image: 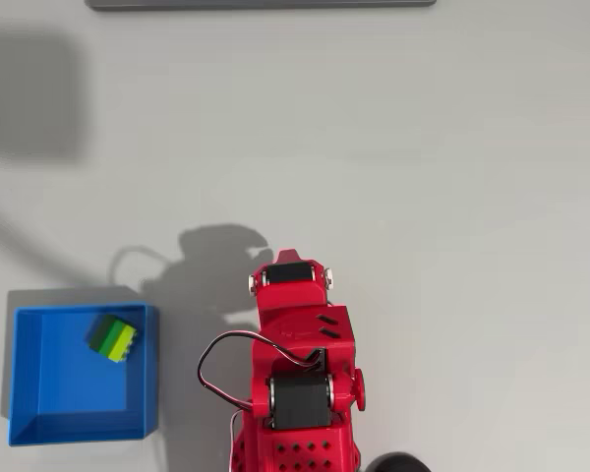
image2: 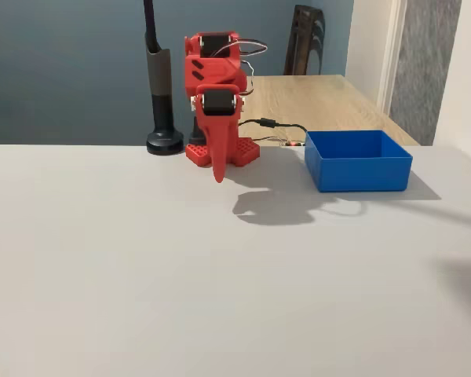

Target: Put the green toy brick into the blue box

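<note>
The green toy brick (image: 112,338) is seen in the overhead view lying inside the blue box (image: 39,418), close to its upper right corner and slightly askew to the walls, as would be expected of a piece dropped rather than set down. The box is placed on the grey table (image: 423,197) near the lower left corner of the overhead view, just beside the red arm's base, within easy reach. In the fixed view the box's walls (image2: 359,173) hide the brick. The arm (image: 300,354) is folded back over its base, and the gripper (image2: 218,161) is pointed down at the table, apart from the box, with nothing held. Its fingers appear pressed together into a single tapering tip. The task is judged complete, the folded pose being read as a rest position.
</note>
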Available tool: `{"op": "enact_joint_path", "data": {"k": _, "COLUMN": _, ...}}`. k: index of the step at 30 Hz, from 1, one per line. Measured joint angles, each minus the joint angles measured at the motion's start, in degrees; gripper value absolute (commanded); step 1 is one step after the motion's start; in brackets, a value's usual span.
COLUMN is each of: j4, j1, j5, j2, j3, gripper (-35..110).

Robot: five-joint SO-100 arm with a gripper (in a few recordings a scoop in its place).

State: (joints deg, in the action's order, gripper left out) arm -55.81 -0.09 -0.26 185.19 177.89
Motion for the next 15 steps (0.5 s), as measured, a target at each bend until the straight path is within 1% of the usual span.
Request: {"op": "enact_joint_path", "data": {"k": 15, "j4": 0.0, "j1": 0.0, "j5": 0.0, "j2": 0.0, "j3": 0.0, "gripper": 0}}
